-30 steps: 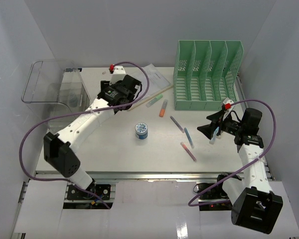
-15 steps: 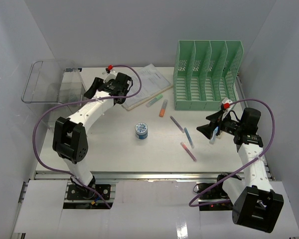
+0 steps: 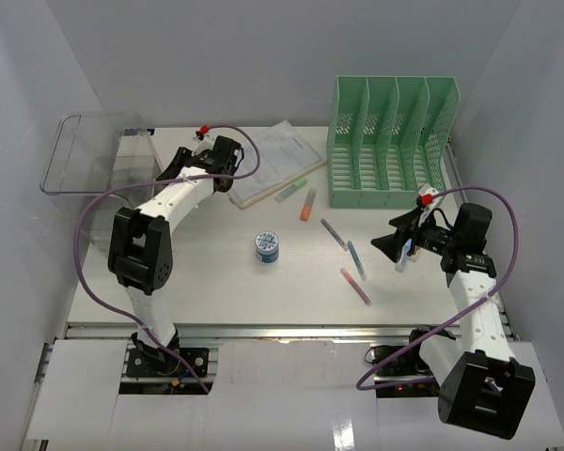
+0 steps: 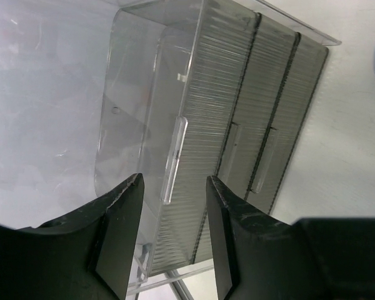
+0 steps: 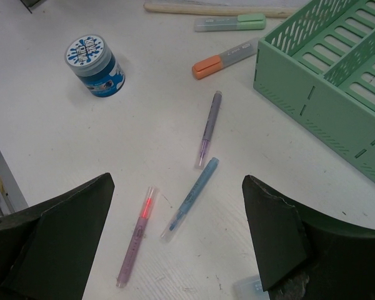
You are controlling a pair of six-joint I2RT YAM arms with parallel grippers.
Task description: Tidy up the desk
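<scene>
1. Desk (image 3: 216, 282): the white top lay under everything, its metal rail along the near edge by the arm bases.
2. The clear plastic bin (image 3: 103, 174) sat at the far left; I looked straight through its ribbed walls to white surface.
3. My left gripper (image 4: 172, 237) faced that bin, jaws apart, nothing between them.
4. The mint-green file rack (image 3: 390, 141) stood upright at the far right, its slots showing their green floors.
5. A lidded blue jar (image 3: 267, 246) stood mid-desk, contents hidden.
6. Outside any container lay a purple pen (image 3: 333, 233), a blue pen (image 3: 355, 258) and a pink pen (image 3: 355, 285). A green highlighter (image 3: 291, 191) and an orange highlighter (image 3: 307, 204) lay between the papers (image 3: 277, 160) and the rack.
7. My right gripper (image 5: 175, 231) hung near the pens, jaws wide apart, holding nothing.
</scene>
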